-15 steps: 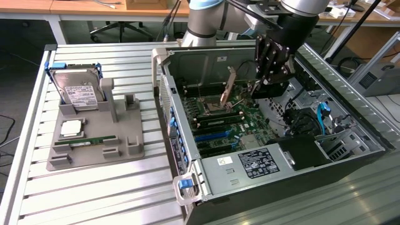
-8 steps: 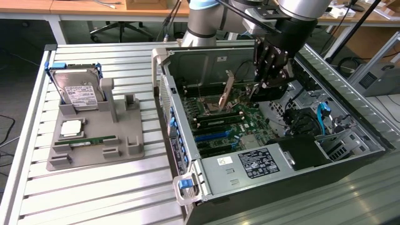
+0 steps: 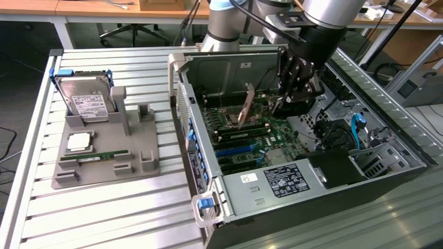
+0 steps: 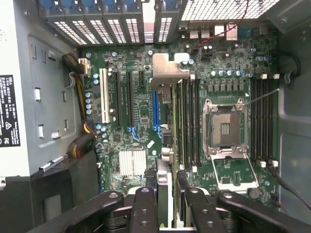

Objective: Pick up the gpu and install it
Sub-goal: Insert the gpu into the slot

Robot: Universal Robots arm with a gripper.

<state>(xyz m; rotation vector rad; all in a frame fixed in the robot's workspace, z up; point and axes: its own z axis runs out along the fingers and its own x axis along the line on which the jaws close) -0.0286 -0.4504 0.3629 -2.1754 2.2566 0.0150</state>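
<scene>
Reaching down into the open computer case (image 3: 221, 67) with the gripper (image 3: 282, 101), pinching the gpu (image 3: 245, 107) between two dark fingers (image 4: 146, 208). Holding the card on edge inside the case, above the green motherboard (image 4: 141, 111), leaning a little off upright in the exterior view. Showing the gpu (image 4: 167, 77) edge-on in the wrist view, running from the gripper (image 4: 170, 199) out to its silvery bracket, just beside the RAM slots (image 4: 187, 121) and close to the CPU socket (image 4: 224, 128). Unable to tell about contact between the card's lower edge and any slot. Lying outside the case, on the exterior view's left of it, on the slatted table (image 3: 104, 207): a grey holder (image 3: 138, 140) carrying an upright hard drive (image 3: 86, 101) and a flat green RAM stick (image 3: 104, 154). Sitting inside the case at its near end: the power supply (image 3: 277, 181).
</scene>
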